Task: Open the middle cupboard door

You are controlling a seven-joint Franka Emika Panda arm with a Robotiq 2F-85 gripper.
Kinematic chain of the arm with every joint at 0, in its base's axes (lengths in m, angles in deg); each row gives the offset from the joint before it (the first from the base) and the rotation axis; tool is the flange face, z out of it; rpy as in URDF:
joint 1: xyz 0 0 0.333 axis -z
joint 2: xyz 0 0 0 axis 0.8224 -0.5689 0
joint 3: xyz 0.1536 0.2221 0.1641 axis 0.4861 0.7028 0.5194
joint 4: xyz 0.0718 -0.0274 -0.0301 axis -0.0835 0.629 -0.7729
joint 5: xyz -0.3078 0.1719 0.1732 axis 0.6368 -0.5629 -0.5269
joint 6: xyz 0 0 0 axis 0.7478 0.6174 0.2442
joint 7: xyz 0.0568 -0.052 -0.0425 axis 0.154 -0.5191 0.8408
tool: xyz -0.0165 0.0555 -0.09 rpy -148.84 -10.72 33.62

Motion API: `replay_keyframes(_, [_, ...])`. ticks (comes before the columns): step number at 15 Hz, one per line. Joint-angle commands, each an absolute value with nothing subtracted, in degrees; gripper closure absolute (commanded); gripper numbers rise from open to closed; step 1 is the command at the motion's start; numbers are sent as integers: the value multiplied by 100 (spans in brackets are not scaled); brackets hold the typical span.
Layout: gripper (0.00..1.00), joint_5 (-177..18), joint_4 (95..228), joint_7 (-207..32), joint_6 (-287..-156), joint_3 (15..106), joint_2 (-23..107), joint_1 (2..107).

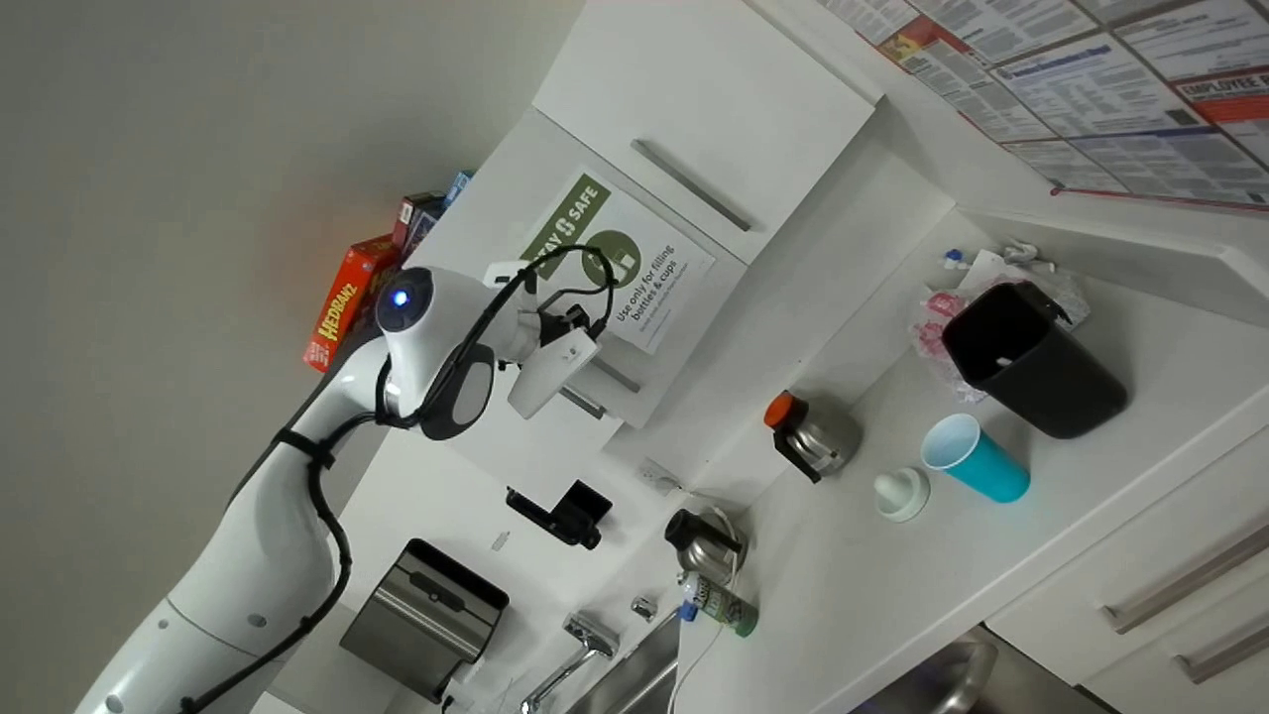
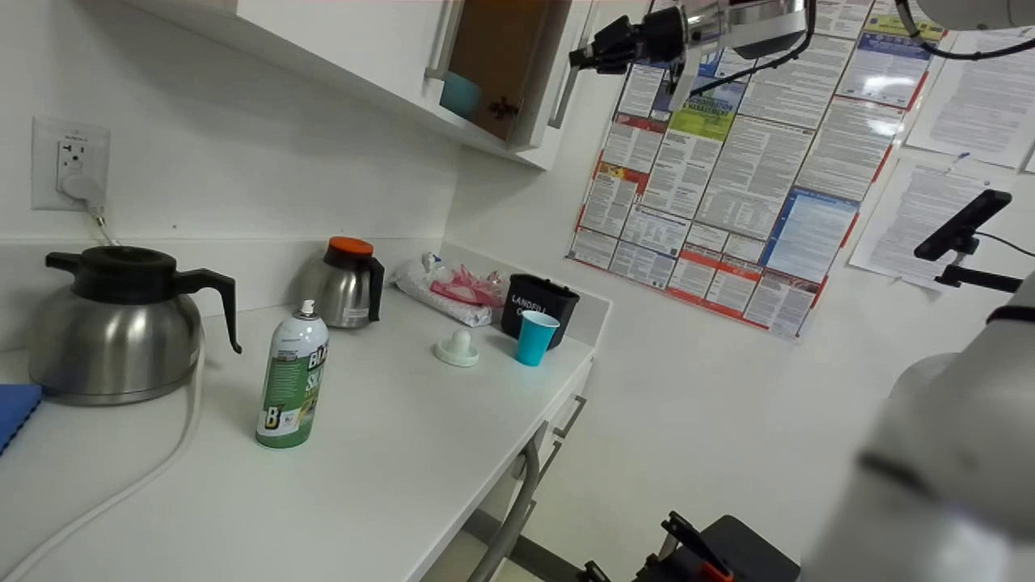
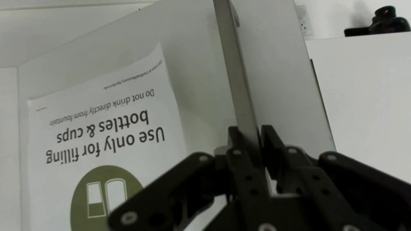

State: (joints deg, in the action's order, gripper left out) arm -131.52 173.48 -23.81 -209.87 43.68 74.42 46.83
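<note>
The middle cupboard door (image 1: 654, 373) is white and bears a green-and-white sticker (image 1: 666, 283), which shows upside down in the wrist view (image 3: 96, 147). In an exterior view the door (image 2: 551, 73) stands partly open, with the brown cupboard inside (image 2: 505, 48) showing beside it. Its slim silver bar handle (image 3: 236, 64) runs between my fingertips in the wrist view. My gripper (image 3: 250, 131) is shut around the handle, one finger on each side. In an exterior view my black gripper (image 2: 577, 60) meets the handle (image 2: 564, 97). My fingertips are hidden in the view along the arm.
A plain white door (image 1: 694, 89) and another closed door (image 2: 348, 40) flank it. A teal thing (image 2: 461, 95) sits inside the cupboard. Boxed games (image 1: 347, 297) stand on top. Below, the counter (image 2: 388, 453) holds steel jugs (image 2: 121, 347), a spray can (image 2: 293, 380) and a blue cup (image 2: 535, 339).
</note>
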Motion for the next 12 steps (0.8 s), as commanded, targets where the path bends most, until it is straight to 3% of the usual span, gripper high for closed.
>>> replay_keyframes(1, [95,-13457,16688,-2680,-19803,4085,7105,5516])
replay_keyframes(10, [95,-13652,15997,-2142,-18856,4375,6494,6332])
replay_keyframes(11, [56,-13631,15999,-2139,-18869,4417,6503,6372])
replay_keyframes(12, [56,-13630,16000,-2143,-18862,4446,6519,6409])
